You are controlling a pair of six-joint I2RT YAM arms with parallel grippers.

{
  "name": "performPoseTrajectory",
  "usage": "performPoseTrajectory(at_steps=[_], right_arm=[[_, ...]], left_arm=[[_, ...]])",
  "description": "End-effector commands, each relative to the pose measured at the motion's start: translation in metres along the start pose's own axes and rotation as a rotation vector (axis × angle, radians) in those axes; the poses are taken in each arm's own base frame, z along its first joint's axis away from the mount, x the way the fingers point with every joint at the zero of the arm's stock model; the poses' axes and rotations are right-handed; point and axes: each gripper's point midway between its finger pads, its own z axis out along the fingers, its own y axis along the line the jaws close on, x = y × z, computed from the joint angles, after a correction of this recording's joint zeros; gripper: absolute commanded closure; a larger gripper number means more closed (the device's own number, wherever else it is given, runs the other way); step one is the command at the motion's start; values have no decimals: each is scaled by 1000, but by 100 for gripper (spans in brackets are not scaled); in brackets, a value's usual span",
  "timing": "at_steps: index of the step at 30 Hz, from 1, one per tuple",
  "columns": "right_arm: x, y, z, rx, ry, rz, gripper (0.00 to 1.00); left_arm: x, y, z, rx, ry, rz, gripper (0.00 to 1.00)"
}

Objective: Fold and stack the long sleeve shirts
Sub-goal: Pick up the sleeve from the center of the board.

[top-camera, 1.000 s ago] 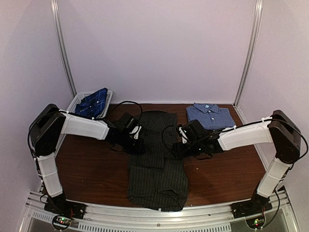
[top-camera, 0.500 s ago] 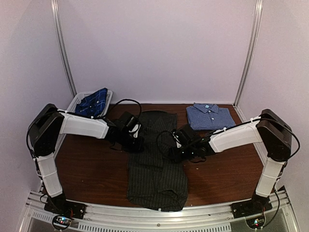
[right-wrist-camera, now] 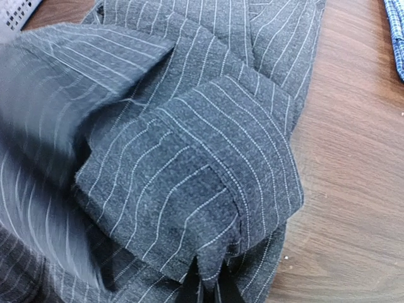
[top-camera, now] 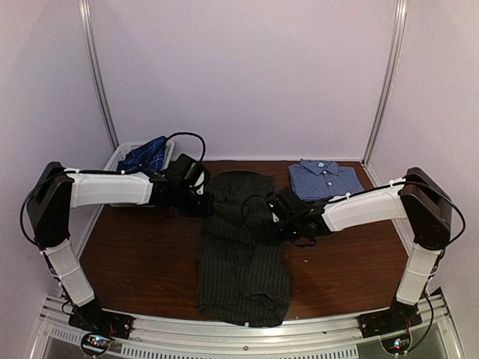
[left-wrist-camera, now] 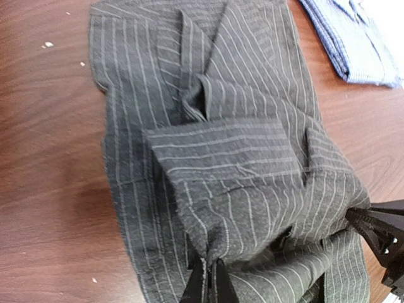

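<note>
The charcoal pinstriped long sleeve shirt (top-camera: 243, 262) lies lengthwise down the middle of the table, its near end over the front edge. My left gripper (top-camera: 206, 203) is shut on a pinch of its left edge, with the cloth (left-wrist-camera: 227, 183) lifted into a fold just ahead of the closed fingertips (left-wrist-camera: 211, 281). My right gripper (top-camera: 271, 217) is shut on the right edge, where a folded flap (right-wrist-camera: 202, 158) rises from the fingertips (right-wrist-camera: 208, 289). The blue-and-white check shirt (top-camera: 323, 179) lies folded at the far right. The navy plaid shirt (top-camera: 146, 155) sits crumpled in the basket.
A white mesh basket (top-camera: 120, 153) stands at the far left corner against the wall. Bare brown table (top-camera: 135, 254) shows on both sides of the pinstriped shirt. Walls close in the left, right and far sides.
The right gripper has closed on the shirt's right edge. The left gripper has shifted toward the far side, pulling the shirt's middle up into folds.
</note>
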Motion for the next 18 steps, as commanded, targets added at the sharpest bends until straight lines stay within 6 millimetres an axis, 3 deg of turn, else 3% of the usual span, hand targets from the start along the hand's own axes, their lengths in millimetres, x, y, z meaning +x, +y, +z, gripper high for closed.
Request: performPoseTrajectory(at_steps=[1,5,10,18], right_arm=[[-17,-8,-16,43,-57,20,97],[-25,-12,-25,60,-73,29,98],[-53,-26,-45,85,-126,46,96],[-103,-68,-77,149,-220,117,100]], left_arm=[[-25,7,-17,-16,-70,-2,100],[-42,18,-33,-43,-113,-10,100],[-70,36,-54,-82,-171,-22,100],[-114,66,-89,-151,-260,-57,100]])
